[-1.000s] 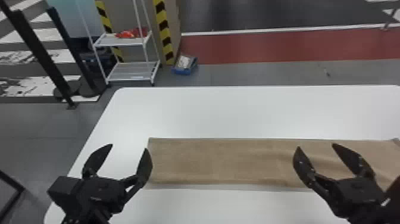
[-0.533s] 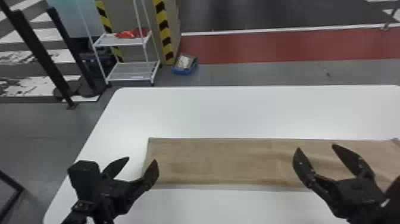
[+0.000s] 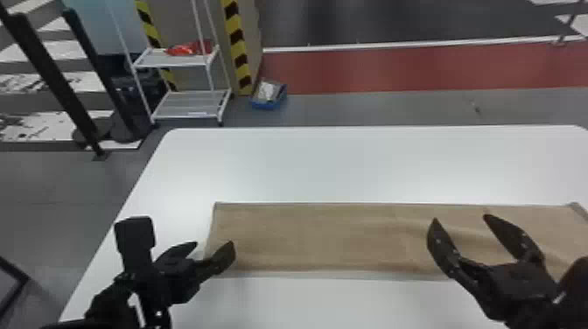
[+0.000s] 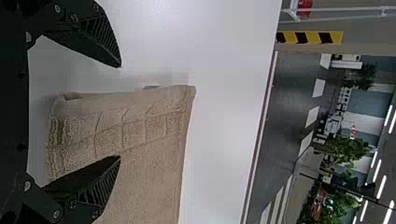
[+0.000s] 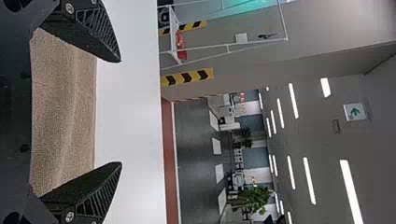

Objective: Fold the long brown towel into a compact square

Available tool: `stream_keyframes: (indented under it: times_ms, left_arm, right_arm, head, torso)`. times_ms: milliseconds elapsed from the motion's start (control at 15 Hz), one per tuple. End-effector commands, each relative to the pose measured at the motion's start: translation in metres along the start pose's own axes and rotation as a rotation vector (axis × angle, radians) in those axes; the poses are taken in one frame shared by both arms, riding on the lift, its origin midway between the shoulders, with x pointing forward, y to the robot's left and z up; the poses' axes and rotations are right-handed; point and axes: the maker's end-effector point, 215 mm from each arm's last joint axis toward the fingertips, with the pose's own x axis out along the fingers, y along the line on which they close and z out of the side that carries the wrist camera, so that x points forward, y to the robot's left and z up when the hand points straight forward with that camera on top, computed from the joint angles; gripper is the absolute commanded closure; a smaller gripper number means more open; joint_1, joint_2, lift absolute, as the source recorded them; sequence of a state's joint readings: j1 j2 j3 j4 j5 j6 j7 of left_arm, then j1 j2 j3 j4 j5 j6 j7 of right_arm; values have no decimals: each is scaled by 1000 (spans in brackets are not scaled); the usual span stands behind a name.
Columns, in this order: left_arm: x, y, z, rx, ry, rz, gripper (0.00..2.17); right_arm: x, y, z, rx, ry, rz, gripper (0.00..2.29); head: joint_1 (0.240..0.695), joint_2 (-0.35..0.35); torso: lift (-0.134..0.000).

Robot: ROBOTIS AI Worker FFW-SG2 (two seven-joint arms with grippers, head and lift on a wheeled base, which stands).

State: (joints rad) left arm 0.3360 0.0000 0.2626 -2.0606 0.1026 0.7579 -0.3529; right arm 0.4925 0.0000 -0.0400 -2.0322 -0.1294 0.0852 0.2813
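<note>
In the head view, the brown towel (image 3: 315, 236) is seen laid flat and lengthwise from left to right across the near part of the white table (image 3: 350, 166), with shallow creases toward its right portion. The left gripper (image 3: 213, 246) is positioned at the left end of the brown towel, its two fingers parted; the right gripper (image 3: 460, 218) is located above the right portion, likewise spread open. Beyond the table, at far left, a white rack (image 3: 188, 105) is shown with a red item (image 3: 186, 48) on its upper shelf; a blue box (image 3: 267, 104) is placed on the floor to its right. In the left wrist view, the end edge and ribbed band of the brown towel are framed between the separated fingers. In the right wrist view, a gently rippled stretch of the brown towel is seen between widely spaced fingers.
</note>
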Motion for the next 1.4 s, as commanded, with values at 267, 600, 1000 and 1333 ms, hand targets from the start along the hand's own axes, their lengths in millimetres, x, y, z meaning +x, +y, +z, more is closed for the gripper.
stream_keyframes:
  times_ms: [267, 600, 1000, 1333]
  left_arm:
    - [14, 17, -9, -29, 33, 25, 272]
    - [13, 16, -8, -27, 35, 14, 569]
    - [7, 28, -5, -39, 22, 41, 245]
    - [9, 41, -4, -58, 19, 57, 194]
  right_arm:
    - [0, -5, -3, 0, 3, -7, 97]
    - [1, -6, -6, 1, 8, -11, 97]
    - [-1, -8, -7, -1, 9, -13, 97]
    - [0, -11, -10, 0, 21, -15, 97]
  head:
    - [695, 130]
    - [695, 129]
    - [695, 132]
    - [695, 149]
  torso:
    - [-123]
    - [-123]
    - [-123]
    - [-123]
